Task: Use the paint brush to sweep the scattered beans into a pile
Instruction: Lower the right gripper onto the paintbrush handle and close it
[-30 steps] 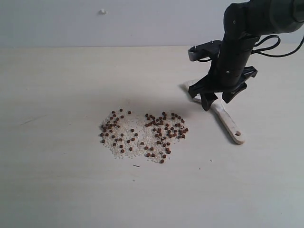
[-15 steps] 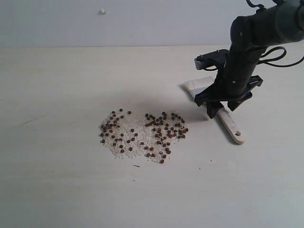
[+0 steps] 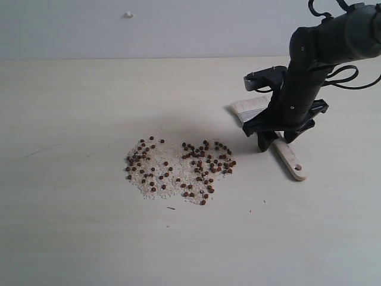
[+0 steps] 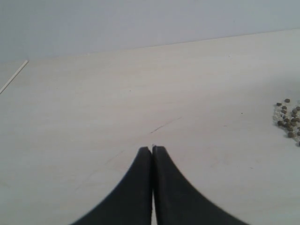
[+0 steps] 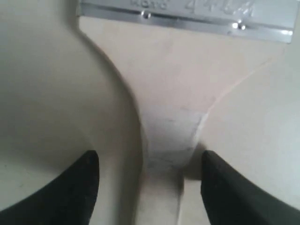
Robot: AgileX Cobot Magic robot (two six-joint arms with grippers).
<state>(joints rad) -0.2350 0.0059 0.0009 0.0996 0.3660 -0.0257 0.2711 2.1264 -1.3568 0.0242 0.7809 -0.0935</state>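
Beans: tiny round reddish-brown beans (image 3: 199,164), dark and matte, dotted over a flat bed of fine whitish grains (image 3: 158,179). The patch is loose, low and two-lobed rather than heaped.
Beans, place: about mid-bench, well in from the far edge; its fringe also shows in the left wrist view (image 4: 287,124).
Paint brush: wide flat paint brush (image 3: 290,159) lying flat on the bench, right of the beans and apart from them, with its bristles toward the far edge.
Brush parts: soft pale whitish bristles (image 3: 250,107); bright silver metal ferrule (image 5: 187,14) with small rivets and stamped marks too blurred to read; light wooden handle (image 5: 171,93) narrowing from broad shoulders to a slim neck, its rounded end pierced by a hole.
Right gripper: black right gripper (image 3: 275,142) low over the handle, spread wide, one finger on each side of the neck (image 5: 149,161); nothing clamped.
Left gripper: black left gripper (image 4: 152,150), curved fingers pressed together, empty, over bare bench.
Bench: pale matte wood-look bench (image 3: 71,226), faintly scratched.
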